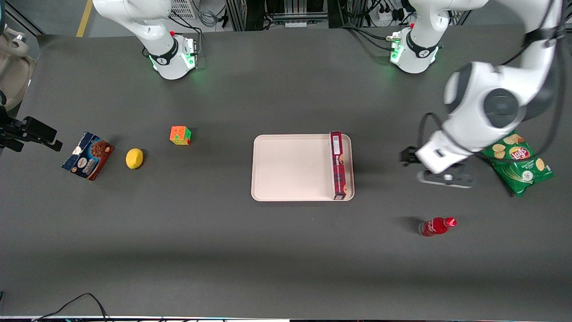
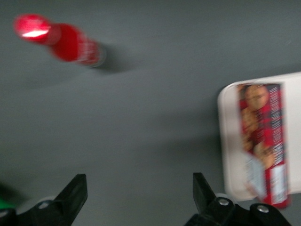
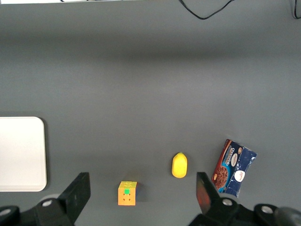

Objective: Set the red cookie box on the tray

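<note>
The long red tartan cookie box (image 1: pixel 338 164) lies along the pale pinkish tray (image 1: pixel 290 167)'s three-o'clock rim; the claw (image 2: pixel 138 197) hovers apart, empty, over the worktop beside it.

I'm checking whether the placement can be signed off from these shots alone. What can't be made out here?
- Red cookie box on the tray: front view doesn't show whether it overhangs the rim; left wrist view is motion-blurred.
- Box print: blurred in the left wrist view.
- Gripper, jaws open, above bare table between tray and chips bag: mostly covered by the arm in the front view.
- Red bottle: label blurred.
</note>
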